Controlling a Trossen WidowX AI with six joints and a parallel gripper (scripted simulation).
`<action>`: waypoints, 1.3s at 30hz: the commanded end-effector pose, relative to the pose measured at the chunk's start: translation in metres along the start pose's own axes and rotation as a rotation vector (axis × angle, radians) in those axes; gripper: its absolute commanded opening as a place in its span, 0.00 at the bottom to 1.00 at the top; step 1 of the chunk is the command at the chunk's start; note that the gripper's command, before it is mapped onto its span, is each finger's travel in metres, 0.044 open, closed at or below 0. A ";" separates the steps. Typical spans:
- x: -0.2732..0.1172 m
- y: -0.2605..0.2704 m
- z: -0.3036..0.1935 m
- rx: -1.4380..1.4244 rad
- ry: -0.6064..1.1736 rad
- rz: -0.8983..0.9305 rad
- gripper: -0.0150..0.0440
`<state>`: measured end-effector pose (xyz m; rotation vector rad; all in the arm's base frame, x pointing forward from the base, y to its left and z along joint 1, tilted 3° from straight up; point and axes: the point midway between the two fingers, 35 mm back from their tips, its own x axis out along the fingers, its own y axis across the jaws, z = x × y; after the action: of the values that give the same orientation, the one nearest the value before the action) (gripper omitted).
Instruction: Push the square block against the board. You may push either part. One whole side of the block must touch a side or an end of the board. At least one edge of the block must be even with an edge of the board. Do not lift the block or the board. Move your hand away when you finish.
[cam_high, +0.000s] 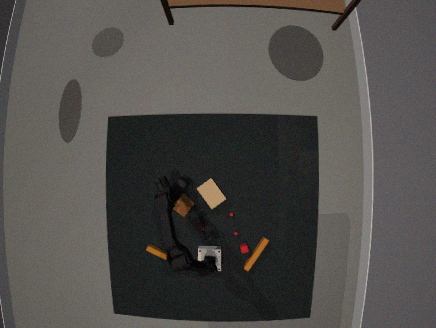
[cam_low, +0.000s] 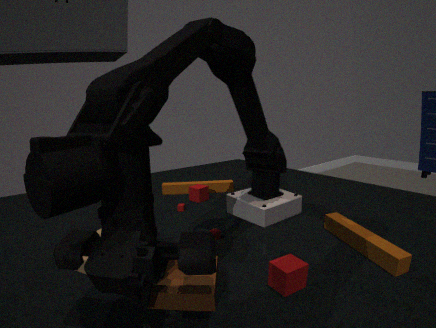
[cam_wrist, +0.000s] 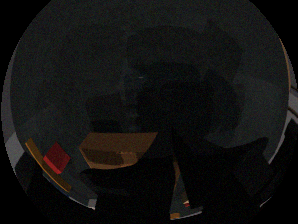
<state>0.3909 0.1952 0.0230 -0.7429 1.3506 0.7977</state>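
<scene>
A black table top (cam_high: 280, 165) (cam_low: 240, 305) spreads beneath the black robot arm (cam_low: 170, 60), its left side edge nearer the arm than its right. The square brown wooden block (cam_high: 183, 205) (cam_low: 185, 295) (cam_wrist: 117, 142) lies left of the table's centre, near but apart from the pale tan rectangular board (cam_high: 211, 193). Its position is well inside all four corners. The gripper (cam_high: 176, 194) (cam_low: 130, 280) (cam_wrist: 168, 125) is low beside the block, its fingers apart; whether they touch the block cannot be told. An orange bar (cam_high: 156, 252) (cam_low: 367, 242) (cam_wrist: 47, 167) lies towards the left edge, with a red cube (cam_low: 288, 275) (cam_wrist: 57, 157) near it.
</scene>
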 end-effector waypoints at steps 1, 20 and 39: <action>0.003 0.001 -0.009 -0.004 0.011 0.005 0.25; 0.003 0.002 -0.030 -0.004 0.013 0.005 0.25; 0.002 0.004 -0.051 -0.004 0.015 0.005 0.25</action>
<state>0.3667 0.1595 0.0198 -0.7459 1.3533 0.7949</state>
